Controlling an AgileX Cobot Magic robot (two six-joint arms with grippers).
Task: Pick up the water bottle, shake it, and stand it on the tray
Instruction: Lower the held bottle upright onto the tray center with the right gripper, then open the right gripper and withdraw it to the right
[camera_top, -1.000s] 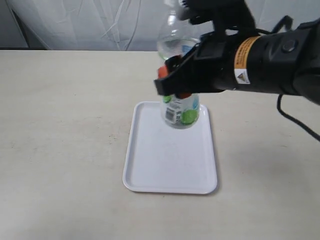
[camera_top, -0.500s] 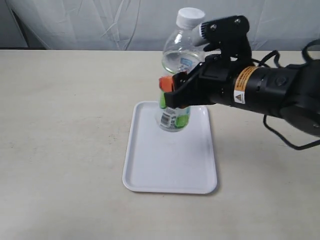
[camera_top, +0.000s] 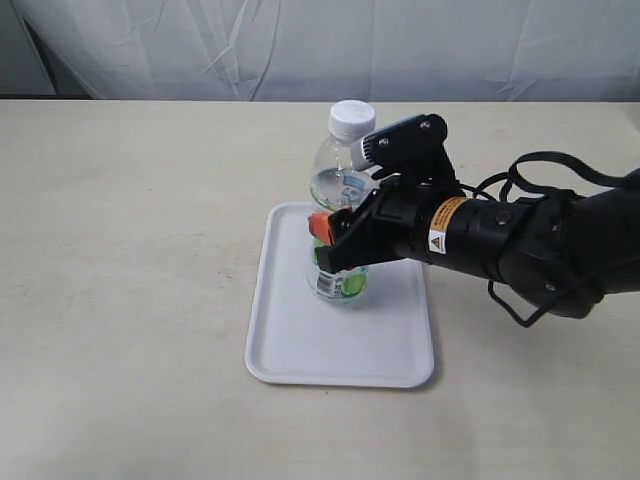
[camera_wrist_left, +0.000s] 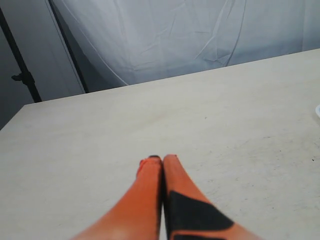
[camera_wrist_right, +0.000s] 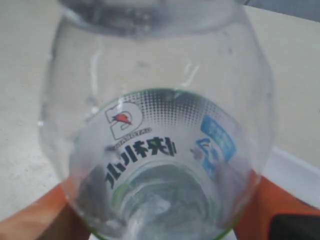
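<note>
On the tabletop (camera_top: 120, 250), the tray (camera_top: 340, 350) lies at the centre of the frame. Over the last second your right claw (camera_top: 335, 247) has come down toward it from the upper middle (the shaking looks finished). It is clamped around the water bottle (camera_top: 338, 178), which is now upright over the tray's upper half. You cannot tell yet whether the base touches. Your left claw (camera_wrist_left: 159, 165) is pressed together, holding nothing.

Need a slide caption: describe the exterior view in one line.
Right gripper holds the small clear plastic water bottle upright over the flat white rectangular tray.
</note>
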